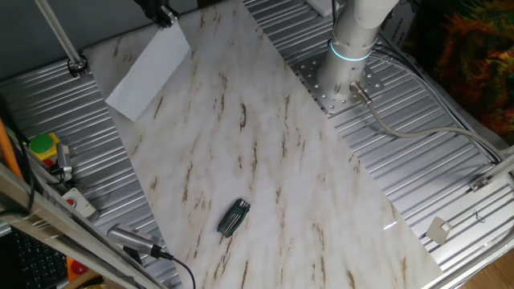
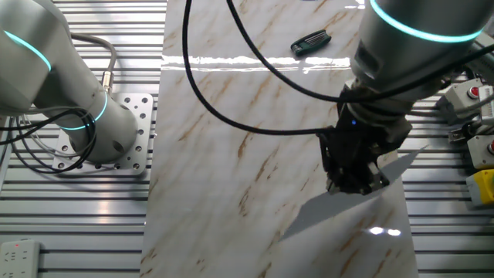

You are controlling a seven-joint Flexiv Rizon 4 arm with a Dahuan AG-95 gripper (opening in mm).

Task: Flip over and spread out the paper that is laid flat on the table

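End effector (image 2: pixel 356 182) pinches paper (image 1: pixel 150 71) by top edge, lifted off surface (image 1: pixel 265 160); mid-flip. Next: carry over, lay flat.

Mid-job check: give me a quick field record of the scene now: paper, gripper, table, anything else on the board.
paper: white sheet, lifted at one end, slanting down to the board
gripper: at the paper's raised edge, appears shut on it; fingertips partly hidden
table: marble-patterned board, brown streaks
other item: small black ribbed object, lying apart from the paper
arm base: bolted beside the board
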